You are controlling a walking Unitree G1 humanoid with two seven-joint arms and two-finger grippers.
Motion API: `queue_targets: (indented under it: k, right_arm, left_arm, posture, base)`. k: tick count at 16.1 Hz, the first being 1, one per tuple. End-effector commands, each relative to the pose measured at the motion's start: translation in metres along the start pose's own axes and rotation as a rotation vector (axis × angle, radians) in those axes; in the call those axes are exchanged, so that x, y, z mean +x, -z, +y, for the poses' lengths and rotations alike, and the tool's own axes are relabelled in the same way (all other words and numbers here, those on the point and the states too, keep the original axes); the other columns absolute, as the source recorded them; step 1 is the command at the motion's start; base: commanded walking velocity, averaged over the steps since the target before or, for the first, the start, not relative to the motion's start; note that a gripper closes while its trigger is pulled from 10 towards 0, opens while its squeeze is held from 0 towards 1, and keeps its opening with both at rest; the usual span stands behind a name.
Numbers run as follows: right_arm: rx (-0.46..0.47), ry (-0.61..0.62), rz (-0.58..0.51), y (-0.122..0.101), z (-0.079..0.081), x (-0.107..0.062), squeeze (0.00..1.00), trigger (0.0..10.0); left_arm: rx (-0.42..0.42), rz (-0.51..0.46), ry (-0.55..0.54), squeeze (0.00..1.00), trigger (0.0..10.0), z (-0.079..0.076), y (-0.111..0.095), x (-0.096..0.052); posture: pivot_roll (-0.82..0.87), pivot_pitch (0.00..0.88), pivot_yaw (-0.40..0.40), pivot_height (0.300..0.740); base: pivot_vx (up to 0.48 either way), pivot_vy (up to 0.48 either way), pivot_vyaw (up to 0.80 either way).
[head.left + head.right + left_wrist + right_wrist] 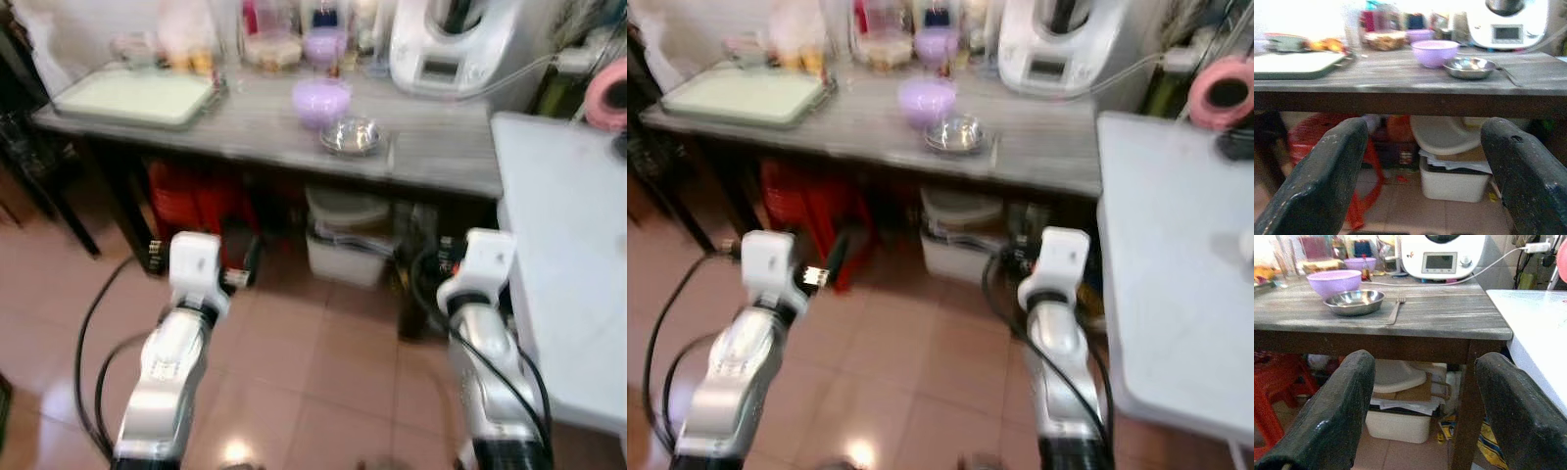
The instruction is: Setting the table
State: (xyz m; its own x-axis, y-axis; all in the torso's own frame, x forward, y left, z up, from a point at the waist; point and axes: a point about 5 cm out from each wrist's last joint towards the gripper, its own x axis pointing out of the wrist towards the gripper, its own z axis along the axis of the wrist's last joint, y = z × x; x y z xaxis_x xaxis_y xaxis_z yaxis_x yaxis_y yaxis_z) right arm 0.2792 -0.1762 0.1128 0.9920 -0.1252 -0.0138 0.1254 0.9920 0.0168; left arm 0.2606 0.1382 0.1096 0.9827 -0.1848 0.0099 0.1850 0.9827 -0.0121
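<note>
A grey wooden table (245,132) stands ahead of me. On it are a purple bowl (320,101), a steel bowl (351,136) just in front of it, and a fork (1395,309) lying to the right of the steel bowl. A second purple bowl (326,44) sits further back. Both arms are held out a little higher than the table top and short of its front edge. My left gripper (1420,181) is open and holds nothing. My right gripper (1420,416) is open too, with nothing between its fingers.
A pale tray (132,96) lies at the table's left end and a white appliance (451,44) stands at the back right. A white table (568,245) stands on my right, with a pink roll (609,93) on it. Red stools (196,201) and a white bin (345,257) sit under the table. Cables (93,333) hang from my arms above the tiled floor.
</note>
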Motion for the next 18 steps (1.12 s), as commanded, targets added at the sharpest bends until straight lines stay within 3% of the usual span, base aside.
queue_targets:
  k: [1,4,8,12,18]
  right_arm:
    - [-0.011,0.022,-0.021,-0.006,-0.007,0.006,0.00,10.0]
    - [-0.016,0.012,-0.052,-0.016,-0.010,0.009,0.00,10.0]
    - [-0.009,-0.001,-0.026,-0.007,-0.008,-0.001,0.00,10.0]
    - [-0.012,-0.008,-0.033,-0.010,-0.007,0.002,0.00,10.0]
    - [-0.023,-0.030,-0.049,-0.016,-0.003,0.007,0.00,10.0]
  left_arm:
    - [-0.015,-0.008,0.029,0.00,10.0,-0.006,0.000,0.000]
    - [-0.030,-0.023,0.075,0.00,10.0,-0.015,-0.003,0.002]
    - [-0.029,-0.022,0.089,0.00,10.0,-0.014,-0.004,-0.002]
    - [-0.020,-0.034,0.102,0.00,10.0,-0.012,-0.009,-0.001]
    - [0.008,-0.024,0.175,0.00,10.0,-0.023,-0.010,-0.003]
  posture:
    - [-0.03,0.000,0.039,0.740]
    - [-0.03,0.000,0.031,0.740]
    - [-0.02,0.000,0.030,0.740]
    - [-0.02,0.012,0.036,0.740]
    - [-0.01,0.029,0.038,0.740]
  base:
    - [0.000,-0.398,-0.80]
    - [0.000,-0.453,-0.80]
    - [0.000,-0.450,0.00]
    - [0.000,-0.439,0.00]
    - [0.369,-0.227,0.00]
